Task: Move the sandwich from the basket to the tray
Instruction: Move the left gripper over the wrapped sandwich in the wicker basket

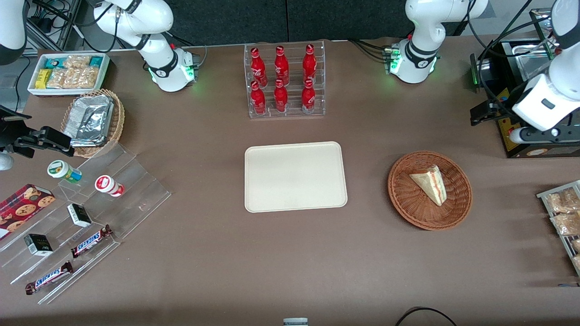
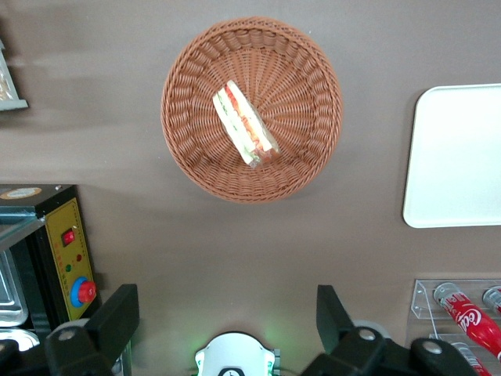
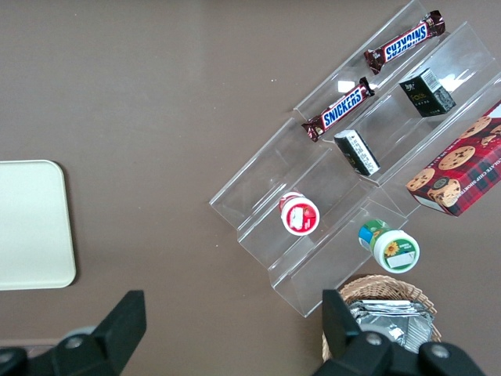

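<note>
The sandwich (image 1: 430, 183) (image 2: 245, 124), a pale bread wedge with red and white filling along its cut edge, lies in the reddish-brown wicker basket (image 1: 401, 201) (image 2: 188, 157). The cream tray (image 1: 294, 176) (image 2: 458, 157) (image 3: 31, 223) lies bare beside the basket, toward the parked arm's end. My gripper (image 1: 481, 115) (image 2: 225, 313) hangs open and holds nothing. It is well above the table, farther from the front camera than the basket and apart from it, with its black fingers (image 2: 117, 313) spread wide.
A black appliance (image 1: 521, 90) (image 2: 66, 251) with a red knob stands close to the gripper. A clear rack of red cola bottles (image 1: 283, 81) (image 2: 470, 317) stands farther back than the tray. Snack packets (image 1: 562, 213) lie at the working arm's end; a clear stepped stand (image 1: 90, 217) holds sweets toward the parked arm.
</note>
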Available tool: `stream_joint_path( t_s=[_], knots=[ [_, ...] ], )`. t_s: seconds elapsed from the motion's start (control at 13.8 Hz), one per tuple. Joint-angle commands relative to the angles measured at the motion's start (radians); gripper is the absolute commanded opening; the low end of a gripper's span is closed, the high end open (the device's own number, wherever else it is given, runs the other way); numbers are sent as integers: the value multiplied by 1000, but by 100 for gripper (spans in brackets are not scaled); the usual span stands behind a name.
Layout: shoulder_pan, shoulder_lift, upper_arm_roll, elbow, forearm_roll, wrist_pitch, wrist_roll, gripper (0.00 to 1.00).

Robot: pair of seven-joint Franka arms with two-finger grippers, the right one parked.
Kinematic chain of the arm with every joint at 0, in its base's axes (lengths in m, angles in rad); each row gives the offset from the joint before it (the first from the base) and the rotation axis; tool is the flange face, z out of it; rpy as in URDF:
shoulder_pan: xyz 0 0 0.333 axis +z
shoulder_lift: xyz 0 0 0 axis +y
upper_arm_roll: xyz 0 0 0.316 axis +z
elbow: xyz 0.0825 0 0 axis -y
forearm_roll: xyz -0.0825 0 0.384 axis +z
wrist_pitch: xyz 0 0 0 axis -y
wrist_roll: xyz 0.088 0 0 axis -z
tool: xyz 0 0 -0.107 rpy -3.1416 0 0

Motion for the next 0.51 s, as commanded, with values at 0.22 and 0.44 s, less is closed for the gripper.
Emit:
stream_joint_path(
  t_s=[0.22, 0.44],
  knots=[
    [-15, 4, 18, -56, -9, 15, 11, 100],
    [-14, -15, 19, -217, -9, 127, 8, 100]
  ],
)
